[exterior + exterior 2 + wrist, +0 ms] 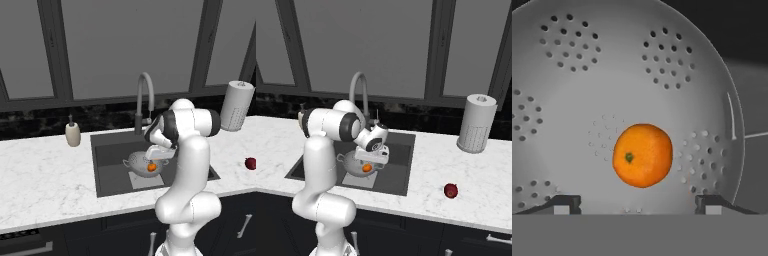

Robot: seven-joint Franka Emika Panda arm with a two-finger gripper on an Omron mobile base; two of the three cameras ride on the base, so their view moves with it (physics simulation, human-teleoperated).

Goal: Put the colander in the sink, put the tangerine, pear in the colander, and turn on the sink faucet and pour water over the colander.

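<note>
Pincer [637, 202] spread wide, poised over colander [572, 100] in sink [107, 155]. Tangerine [643, 155] lies loose on colander floor, between and just beyond the tips. Pear [451, 190] on worktop [476, 185], right of sink, near front edge.

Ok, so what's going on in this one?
The robot arm is reaching down into the sink, with its end effector open just above the colander that sits in the basin. The tangerine lies inside the colander, free of the fingertips. The pear is on the counter to the right of the sink, not yet picked up. No water runs from the faucet.
</note>
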